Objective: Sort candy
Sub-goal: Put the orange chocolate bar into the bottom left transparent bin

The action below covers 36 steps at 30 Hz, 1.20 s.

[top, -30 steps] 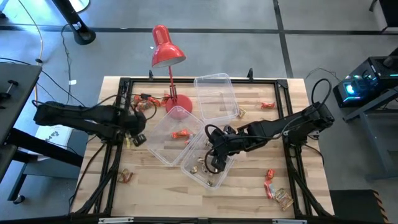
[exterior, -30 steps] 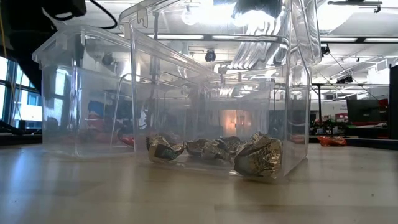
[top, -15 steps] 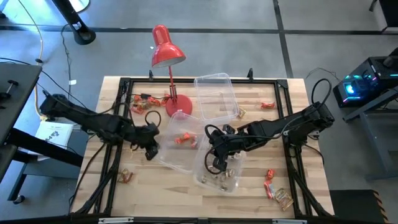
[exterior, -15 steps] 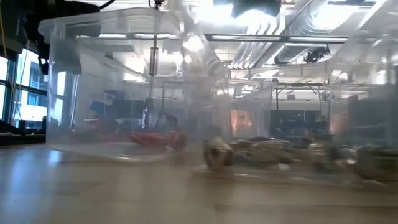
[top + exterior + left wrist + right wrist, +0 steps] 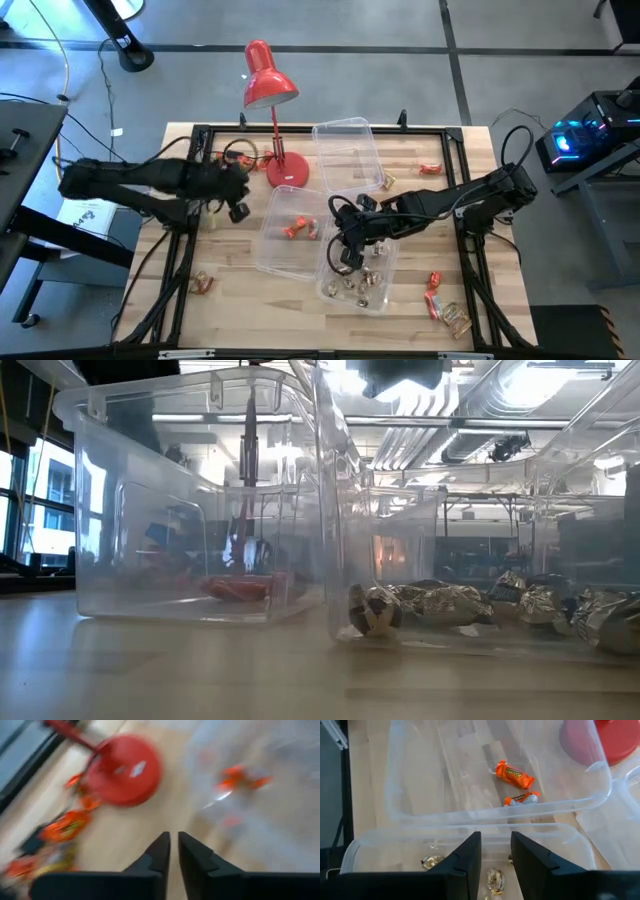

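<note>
Two clear tubs lie side by side on the wooden table. One (image 5: 292, 232) holds orange candy (image 5: 514, 775); the other (image 5: 360, 270) holds gold-wrapped candy (image 5: 440, 605). My right gripper (image 5: 345, 258) stands open above the gold tub's rim (image 5: 495, 832), and nothing shows held between its fingers. My left gripper (image 5: 238, 208) is raised left of the orange tub, near the red lamp's base (image 5: 125, 770). Its fingers (image 5: 160, 852) are almost together with nothing between them. Loose candy lies on the table at the far left (image 5: 232, 158), near left (image 5: 203, 283) and right (image 5: 435, 285).
A third clear tub (image 5: 348, 152) sits at the far middle, beside the red desk lamp (image 5: 270, 88). More candy lies at the far right (image 5: 431, 168) and the near right corner (image 5: 455, 320). Black frame rails (image 5: 470, 260) run along both sides.
My left gripper went toward the near edge and the right, up against the orange-candy tub, then rose and drew back toward the far left. The gold-candy tub, which stood at an angle to the other tub, still lies flat and has turned. The orange-candy tub slid a little to the right.
</note>
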Each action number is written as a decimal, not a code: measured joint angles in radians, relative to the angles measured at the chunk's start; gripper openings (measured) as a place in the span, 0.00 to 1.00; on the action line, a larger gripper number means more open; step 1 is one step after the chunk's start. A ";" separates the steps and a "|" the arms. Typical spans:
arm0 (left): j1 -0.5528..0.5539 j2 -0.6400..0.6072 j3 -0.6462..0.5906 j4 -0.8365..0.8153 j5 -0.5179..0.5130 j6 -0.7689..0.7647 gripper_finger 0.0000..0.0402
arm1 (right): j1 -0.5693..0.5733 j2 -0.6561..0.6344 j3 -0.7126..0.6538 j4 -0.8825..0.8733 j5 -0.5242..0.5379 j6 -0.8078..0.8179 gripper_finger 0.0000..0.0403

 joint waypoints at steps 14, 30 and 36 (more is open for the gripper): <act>0.587 0.353 -0.012 -0.001 0.099 0.614 0.57 | -0.021 0.000 0.000 0.004 0.000 0.004 0.24; 0.723 0.676 -0.011 0.236 0.032 0.972 0.60 | -0.021 0.000 0.000 0.070 0.000 0.111 0.24; 0.736 0.761 -0.006 0.223 0.028 0.971 0.57 | -0.020 0.000 0.000 0.080 0.000 0.117 0.24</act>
